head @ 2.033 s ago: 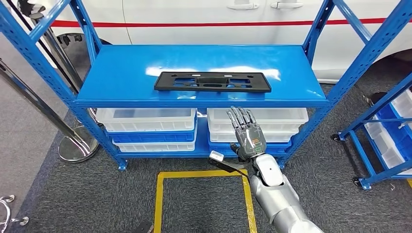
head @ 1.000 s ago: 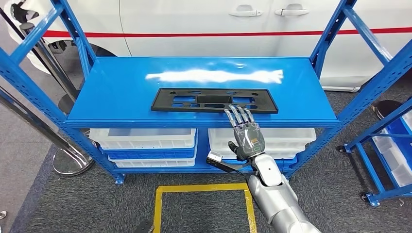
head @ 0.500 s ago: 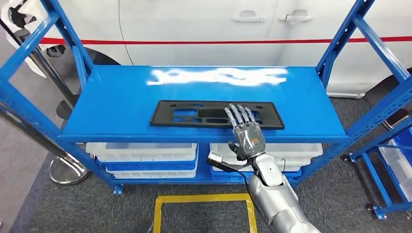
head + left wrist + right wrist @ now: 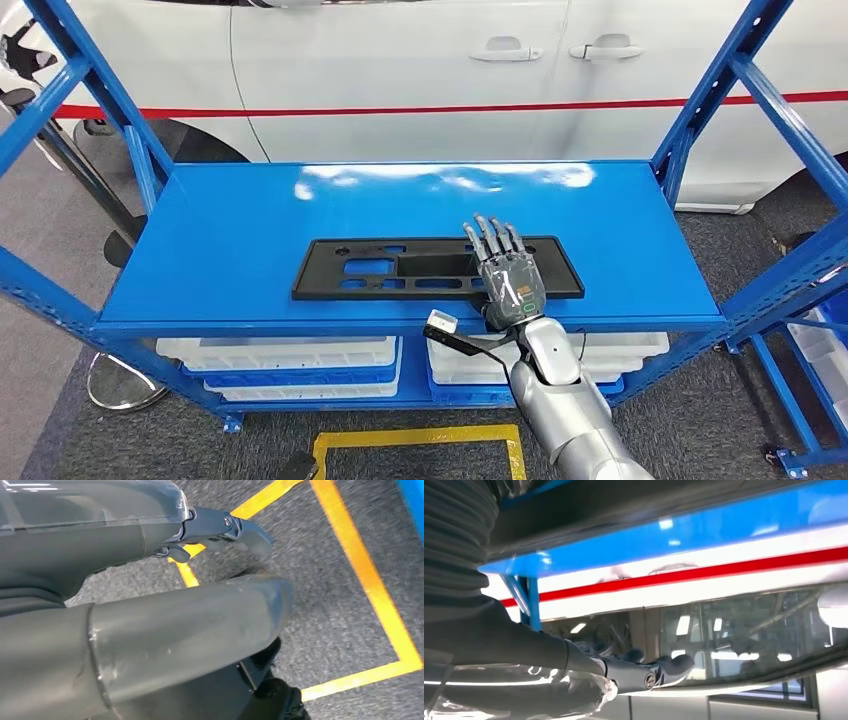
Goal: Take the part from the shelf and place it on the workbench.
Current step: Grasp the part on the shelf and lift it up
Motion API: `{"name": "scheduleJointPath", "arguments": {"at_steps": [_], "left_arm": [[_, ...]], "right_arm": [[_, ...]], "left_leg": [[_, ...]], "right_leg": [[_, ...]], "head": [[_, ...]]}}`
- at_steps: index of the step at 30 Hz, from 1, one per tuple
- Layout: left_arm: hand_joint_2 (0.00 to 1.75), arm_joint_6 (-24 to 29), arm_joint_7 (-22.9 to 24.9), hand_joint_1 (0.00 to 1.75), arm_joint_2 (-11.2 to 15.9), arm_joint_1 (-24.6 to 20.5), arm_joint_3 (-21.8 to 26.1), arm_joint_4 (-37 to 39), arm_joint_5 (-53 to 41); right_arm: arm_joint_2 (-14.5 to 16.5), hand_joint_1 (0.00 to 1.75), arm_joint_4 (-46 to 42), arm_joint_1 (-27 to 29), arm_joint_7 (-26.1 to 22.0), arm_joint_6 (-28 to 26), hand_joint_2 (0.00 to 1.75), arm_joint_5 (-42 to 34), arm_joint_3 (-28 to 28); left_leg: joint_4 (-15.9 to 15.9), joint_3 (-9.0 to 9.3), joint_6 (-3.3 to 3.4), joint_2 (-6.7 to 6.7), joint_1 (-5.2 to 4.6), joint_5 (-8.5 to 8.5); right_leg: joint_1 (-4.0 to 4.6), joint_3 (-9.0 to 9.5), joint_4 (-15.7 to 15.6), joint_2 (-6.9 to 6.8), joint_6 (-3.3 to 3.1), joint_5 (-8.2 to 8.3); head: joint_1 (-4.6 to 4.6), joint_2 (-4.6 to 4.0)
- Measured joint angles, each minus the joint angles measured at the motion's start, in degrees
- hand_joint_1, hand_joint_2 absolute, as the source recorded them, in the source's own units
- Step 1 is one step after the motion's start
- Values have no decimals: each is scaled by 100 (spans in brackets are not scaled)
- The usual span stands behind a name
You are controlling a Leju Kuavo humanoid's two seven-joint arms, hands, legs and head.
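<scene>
The right hand (image 4: 508,270) lies flat over the black plastic part (image 4: 380,270) on the blue shelf (image 4: 230,220), fingers spread apart, holding nothing

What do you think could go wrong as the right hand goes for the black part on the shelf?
The right hand lies flat over the black part near its right end, fingers spread and not yet gripping. Lifted from there, the long part could tip or slip. It lies close to the front edge of the shelf, so a nudge might push it off.
</scene>
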Motion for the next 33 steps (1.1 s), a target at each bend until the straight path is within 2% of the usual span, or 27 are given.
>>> {"name": "scheduleJointPath", "arguments": {"at_steps": [2, 3, 5, 7, 8, 9, 11, 12, 13, 14, 16, 18, 19, 21, 22, 23, 24, 26, 27, 28, 29, 31, 33], "left_arm": [[0, 11, -2, 0, 1, 0, -2, -1, 7], [0, 18, -12, 0, 1, -8, -2, -1, 15], [0, 32, -41, 0, 1, -25, -2, -1, 43], [0, 38, -63, 0, 1, -21, -1, -1, 74], [0, 38, -73, 0, 1, -16, -1, -1, 84], [0, 37, -84, 0, 1, -9, 0, -1, 89], [0, 37, -110, 0, -5, -6, 0, -1, 91], [0, 37, -122, 0, -8, -10, 0, -1, 91], [0, 39, -132, 0, -11, -18, 0, -1, 92], [0, 44, -140, 0, -12, -23, 0, -1, 93], [0, 57, -158, 0, -10, -29, 0, -1, 95], [0, 78, -184, 0, -8, -41, 0, -1, 102], [0, 88, -194, 0, -8, -54, 0, -1, 105], [0, 99, -212, 0, -8, -68, 0, -1, 111], [0, 101, -216, 0, -8, -65, 0, -1, 111], [0, 103, -220, 0, -8, -60, 0, -1, 112], [0, 104, -221, 0, -7, -57, 0, -1, 112], [0, 106, -222, 0, -3, -64, 0, -1, 112], [0, 109, -223, 0, 1, -76, 0, -1, 112], [0, 114, -225, 0, 4, -88, 0, -1, 113], [0, 123, -228, 0, 6, -94, 0, -1, 117], [0, 151, -240, 0, 8, -98, 1, -1, 143], [0, 180, -260, 0, 3, -110, 2, -1, 187]], "right_arm": [[6, 0, -25, 1, -13, -2, 175, -1, -9], [7, 0, -35, -3, -15, -2, 175, -1, -14], [5, 0, -38, 4, -17, -2, 175, -1, -36], [4, 0, -38, 44, -25, -2, 175, -2, -70], [4, 22, -39, 65, -32, -2, 175, -2, -89], [4, 60, -39, 77, -39, -2, 175, -2, -100], [4, 138, -41, 83, -54, -2, 175, -1, -110], [4, 159, -40, 81, -60, -1, 175, -3, -113], [5, 165, -39, 80, -66, -1, 175, -7, -114], [5, 171, -37, 81, -73, -1, 175, -12, -116], [7, 175, -39, 82, -88, -1, 175, -34, -118], [10, 175, -55, 77, -112, -1, 175, -55, -119], [12, 175, -65, 73, -122, -1, 175, -60, -119], [13, 175, -79, 74, -128, 0, 175, -62, -120], [13, 175, -82, 79, -129, 0, 175, -62, -121], [13, 175, -82, 85, -130, 0, 175, -62, -121], [13, 175, -84, 88, -130, 0, 175, -62, -121], [13, 175, -93, 84, -131, 0, 175, -62, -121], [13, 175, -100, 77, -131, 0, 175, -62, -121], [13, 175, -107, 67, -133, -1, 175, -63, -125], [14, 175, -120, 57, -140, -2, 175, -68, -131], [14, 175, -160, 40, -173, -3, 175, -77, -148], [13, 175, -212, 24, -213, -3, 175, -91, -174]], "left_leg": [[-50, 86, 53, 1, 19, 13], [-69, 130, 80, 2, 32, 6], [-88, 181, 122, 2, 46, -31], [-78, 209, 134, -2, 47, -86], [-68, 229, 127, -4, 49, -120], [-52, 258, 115, -6, 53, -157], [-19, 330, 76, -8, 63, -239], [-3, 354, 50, -9, 64, -273], [5, 361, 18, -9, 62, -301], [22, 366, -18, -10, 56, -317], [53, 377, -86, -7, 48, -344], [224, 338, -128, -2, 57, -469], [444, 239, -143, 1, 65, -605], [1155, -110, -175, 3, 72, -951], [1464, -279, -190, 3, 74, -1066], [1615, -379, -192, 3, 74, -1084], [1534, -369, -177, 3, 73, -979], [844, -103, -108, 4, 66, -543], [480, 38, -78, 5, 52, -397], [224, 135, -57, 6, 38, -326], [101, 180, -42, 5, 24, -301], [60, 206, -9, 0, 21, -273], [-3, 242, 41, 11, 53, -192]], "right_leg": [[-10, -38, 147, -7, 51, -13], [-16, -129, 327, -13, 82, -51], [-50, -499, 934, -27, 151, -269], [-93, -928, 1481, -38, 207, -497], [-111, -1049, 1539, -45, 224, -470], [-124, -1067, 1404, -53, 235, -315], [-135, -868, 729, -63, 232, 195], [-120, -765, 399, -69, 212, 328], [-103, -694, 185, -74, 178, 408], [-88, -670, 90, -76, 137, 411], [-84, -638, 69, -71, 46, 428], [-102, -582, 47, -70, -27, 435], [-105, -560, 40, -74, -55, 433], [-86, -552, 46, -83, -92, 415], [-74, -553, 50, -84, -103, 407], [-61, -551, 57, -81, -111, 400], [-49, -546, 65, -76, -117, 393], [-31, -525, 82, -68, -115, 374], [-20, -518, 88, -66, -105, 368], [-13, -522, 93, -66, -87, 365], [-11, -530, 95, -66, -61, 365], [-3, -538, 90, -64, 1, 368], [-3, -565, 182, -64, 66, 287]], "head": [[1, 0], [1, 0], [3, 0], [3, 0], [2, 0], [2, 0], [3, 0], [5, 0], [7, 0], [9, 0], [10, 0], [9, 0], [10, 0], [9, 0], [10, 0], [10, 0], [10, 0], [10, 0], [11, 0], [10, 0], [10, 0], [10, 0], [14, 0]]}}
